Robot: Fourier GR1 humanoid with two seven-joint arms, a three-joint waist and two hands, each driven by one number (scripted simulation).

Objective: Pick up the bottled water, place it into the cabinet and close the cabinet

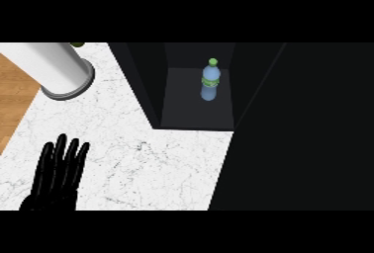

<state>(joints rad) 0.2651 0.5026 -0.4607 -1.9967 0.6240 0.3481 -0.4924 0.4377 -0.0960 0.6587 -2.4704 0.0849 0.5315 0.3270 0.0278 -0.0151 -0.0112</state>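
Note:
The bottled water (pixel 210 81), pale blue with a green cap and green label, stands upright inside the dark cabinet (pixel 146 84), on its floor toward the back. The cabinet's door (pixel 300 128) is a large black panel filling the right side of the view, and the cabinet's inside still shows past it. My left hand (pixel 57 170) rests open at the lower left over the white marble counter, fingers straight and pointing up, far from the bottle. My right hand does not show anywhere.
A white cylinder with a grey base (pixel 62 69) stands at the upper left of the marble counter (pixel 146 158). A wooden floor strip (pixel 15 94) runs along the counter's left edge.

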